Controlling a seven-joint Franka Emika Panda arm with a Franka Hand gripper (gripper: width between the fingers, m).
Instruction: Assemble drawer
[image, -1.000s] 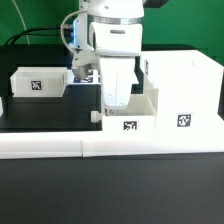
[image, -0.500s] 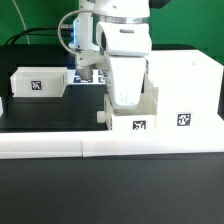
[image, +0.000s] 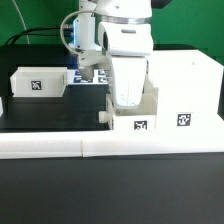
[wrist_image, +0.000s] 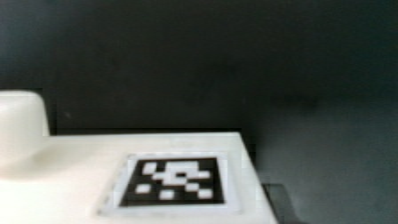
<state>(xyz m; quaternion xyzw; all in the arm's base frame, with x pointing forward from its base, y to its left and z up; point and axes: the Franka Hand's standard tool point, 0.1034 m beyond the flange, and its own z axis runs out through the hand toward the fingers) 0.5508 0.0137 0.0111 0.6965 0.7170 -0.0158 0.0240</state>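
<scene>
The boxy housing stands at the exterior view's right on the black counter; the middle tray sits just beside it, seemingly touching its side wall; the second tray lies well apart at the exterior view's left. The long border rail runs across the front; the marker board lies behind the arm, which covers most of it. The end effector reaches down into the middle tray; its fingertips are hidden, so I cannot tell whether it is clenched or released. The wrist view is blurred; it shows a tag on a white surface, probably the tray, and a rounded white shape that is the tray's knob. Against 1 second ago, tray and end effector have shifted toward the housing; since 0.5 seconds ago, hardly anything differs.
</scene>
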